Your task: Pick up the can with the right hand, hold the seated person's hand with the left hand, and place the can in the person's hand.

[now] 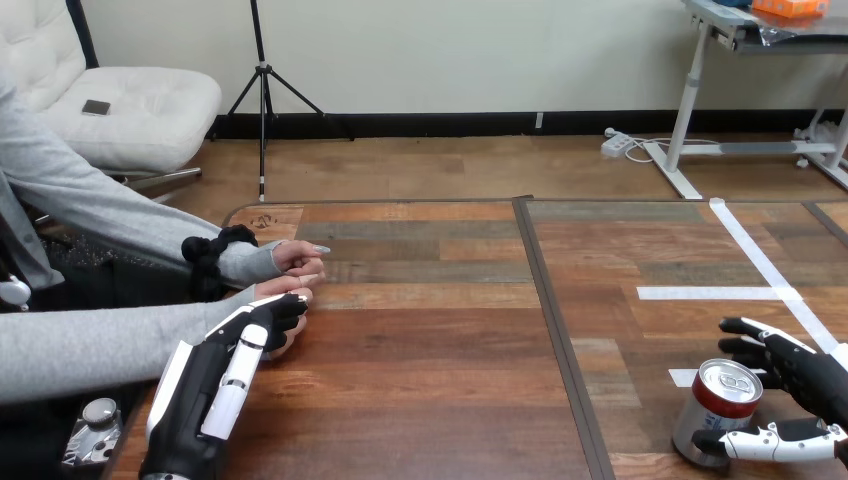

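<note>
Shiny cylindrical can (715, 412) upright (wood-plank bench (430, 380)) betw. thumb & fingers of spread right hand (808, 385); left hand (215, 375) over person's hand (298, 294), grip unclear.

Wooden table (430, 350) bears upright can (708, 415) and tape strips (715, 293).

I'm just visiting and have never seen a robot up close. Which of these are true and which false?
1. The can stands upright on the table. True.
2. The can lies in the person's hand. False: it stands on the table at the view's right, far from the person.
3. The left robot hand lies over the person's nearer hand. True.
4. The right robot hand rests beside the person. False: it is right next to the can, on the can's right.
5. White tape strips are stuck on the table's right part. True.
</note>
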